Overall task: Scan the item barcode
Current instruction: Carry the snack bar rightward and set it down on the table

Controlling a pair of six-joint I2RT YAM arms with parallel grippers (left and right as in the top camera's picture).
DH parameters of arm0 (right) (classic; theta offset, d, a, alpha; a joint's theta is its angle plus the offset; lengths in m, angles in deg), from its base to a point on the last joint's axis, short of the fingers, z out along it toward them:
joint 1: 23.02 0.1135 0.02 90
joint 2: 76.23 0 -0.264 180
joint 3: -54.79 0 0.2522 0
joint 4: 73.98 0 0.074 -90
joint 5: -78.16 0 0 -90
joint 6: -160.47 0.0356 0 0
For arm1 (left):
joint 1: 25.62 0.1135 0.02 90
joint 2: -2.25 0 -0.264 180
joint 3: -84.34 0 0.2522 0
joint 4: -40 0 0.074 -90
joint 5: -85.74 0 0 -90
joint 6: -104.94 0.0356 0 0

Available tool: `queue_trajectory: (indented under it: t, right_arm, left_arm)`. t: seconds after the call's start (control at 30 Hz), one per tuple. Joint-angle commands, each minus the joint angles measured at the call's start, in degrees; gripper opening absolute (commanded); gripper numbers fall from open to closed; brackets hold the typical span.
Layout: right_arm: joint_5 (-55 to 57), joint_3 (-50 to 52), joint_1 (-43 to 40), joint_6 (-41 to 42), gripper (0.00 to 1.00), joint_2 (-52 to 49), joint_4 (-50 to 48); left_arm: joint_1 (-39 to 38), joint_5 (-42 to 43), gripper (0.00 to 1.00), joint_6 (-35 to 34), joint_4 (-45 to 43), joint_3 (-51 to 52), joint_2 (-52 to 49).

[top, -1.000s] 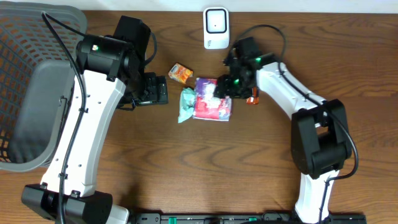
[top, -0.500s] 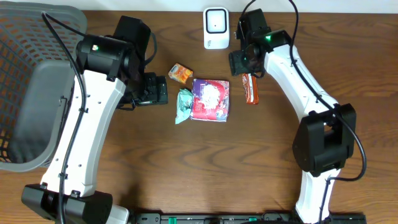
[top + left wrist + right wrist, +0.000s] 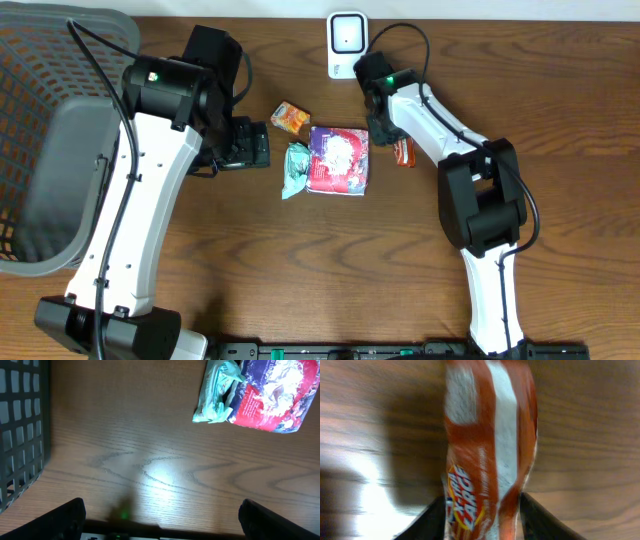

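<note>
A red-orange snack packet (image 3: 490, 450) fills the right wrist view, standing between the two dark fingers of my right gripper (image 3: 482, 520), which press on both of its sides. From overhead, the packet (image 3: 403, 152) lies right of the purple-red bag (image 3: 339, 158), with the right gripper (image 3: 388, 132) over its far end. The white barcode scanner (image 3: 346, 45) stands at the back edge. My left gripper (image 3: 245, 145) hangs wide open left of the items, with nothing between its fingers (image 3: 65, 517).
A teal packet (image 3: 297, 168) lies against the bag's left side and a small orange packet (image 3: 291, 118) sits behind it. A dark grey basket (image 3: 50, 130) fills the left end of the table; its mesh wall (image 3: 22, 425) shows in the left wrist view.
My right arm swung from above the bag up toward the scanner, then down onto the red-orange packet, and its jaws narrowed onto it. The left arm has not moved.
</note>
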Motion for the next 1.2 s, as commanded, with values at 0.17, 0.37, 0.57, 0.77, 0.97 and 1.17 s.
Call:
queue_trajectory:
  t: [0.17, 0.37, 0.57, 0.77, 0.97, 1.17]
  right_arm:
    - [0.3, -5.3, -2.3, 0.7, 0.01, 1.4, 8.7]
    - [-27.6, -15.2, -9.0, -6.5, 0.01, 3.3, 17.0]
    - [-58.6, -10.7, -20.2, -13.3, 0.01, 3.0, 18.5]
    - [-74.5, 5.8, -29.5, -14.6, 0.01, 3.0, 10.5]
    - [-59.1, 11.0, -36.6, -9.6, 0.20, 3.3, 9.4]
    - [-52.3, 0.0, -38.0, -9.6, 0.27, 6.6, 18.9]
  left_arm:
    - [0.0, -0.3, 0.98, 0.0, 0.1, -0.3, -0.4]
    - [0.0, -0.3, 0.98, 0.0, 0.1, -0.3, -0.4]
    - [0.0, -0.3, 0.98, 0.0, 0.1, -0.3, -0.4]
    - [0.0, -0.3, 0.98, 0.0, 0.1, -0.3, -0.3]
    - [0.0, -0.3, 0.98, 0.0, 0.1, -0.3, -0.3]
    - [0.0, -0.3, 0.98, 0.0, 0.1, -0.3, -0.3]
